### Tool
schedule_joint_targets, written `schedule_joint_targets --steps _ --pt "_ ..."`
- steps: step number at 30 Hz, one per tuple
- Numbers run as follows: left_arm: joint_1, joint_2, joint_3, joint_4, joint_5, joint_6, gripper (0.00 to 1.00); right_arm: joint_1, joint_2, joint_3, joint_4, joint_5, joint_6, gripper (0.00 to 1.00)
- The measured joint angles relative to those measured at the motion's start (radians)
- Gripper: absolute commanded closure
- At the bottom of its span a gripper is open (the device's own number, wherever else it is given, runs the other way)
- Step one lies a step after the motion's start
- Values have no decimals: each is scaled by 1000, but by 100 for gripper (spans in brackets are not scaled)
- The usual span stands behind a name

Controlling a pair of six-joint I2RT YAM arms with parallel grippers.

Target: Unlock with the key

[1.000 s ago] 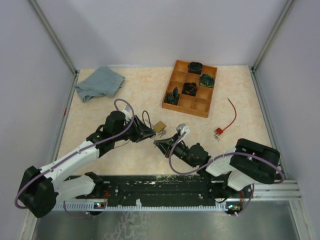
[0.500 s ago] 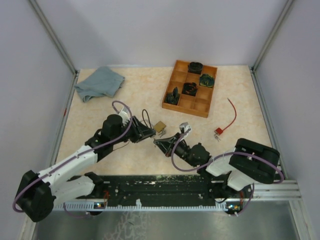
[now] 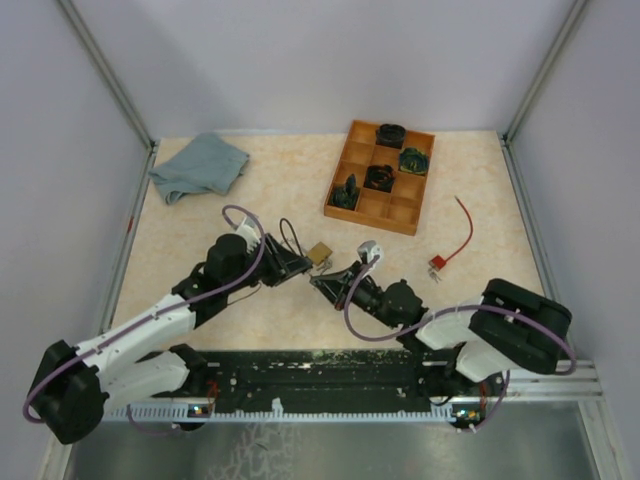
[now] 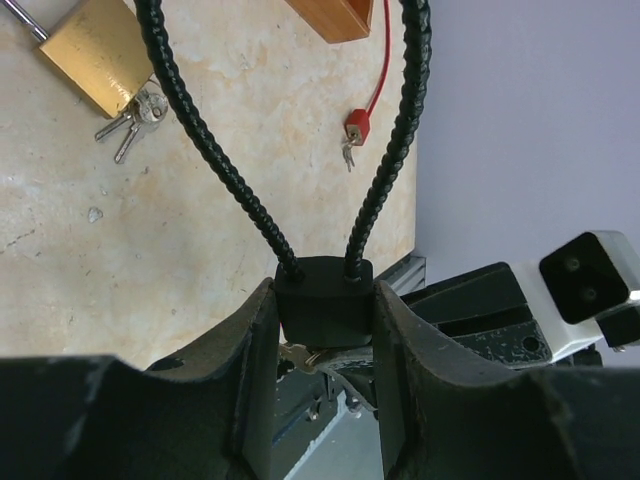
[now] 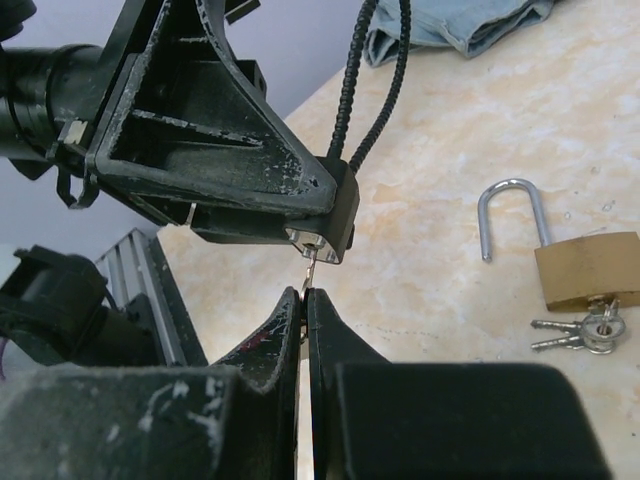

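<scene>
Right end effector [image 5: 304, 297], pinching the key [image 5: 309, 270], has reached the cable lock [image 5: 341, 212] clamped by left end effector [image 4: 324, 298]: insertion can proceed.

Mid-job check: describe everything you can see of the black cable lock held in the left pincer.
The black cable lock has a small blocky matte body, plastic-looking, clamped on both sides by the left pincer. A ribbed black cable loops out of it, both ends seated in the body, so it looks locked. Its opposite face carries a silver keyhole plate, where a metal key gripped by the right pincer is at or in the slot. It appears held above the tabletop.
</scene>
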Motion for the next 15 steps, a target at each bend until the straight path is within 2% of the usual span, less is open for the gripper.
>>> schedule_joint_targets --steps 5,9,15 --pt "-11 -6 2 -35 -27 3 100 -12 -101 34 -171 -51 -91 100" --pt "-22 -6 3 -51 -62 2 100 -19 -112 61 -236 -75 -126 100" --pt "-30 -16 -8 -51 -114 -49 100 -24 -27 66 -145 -83 -132 100"
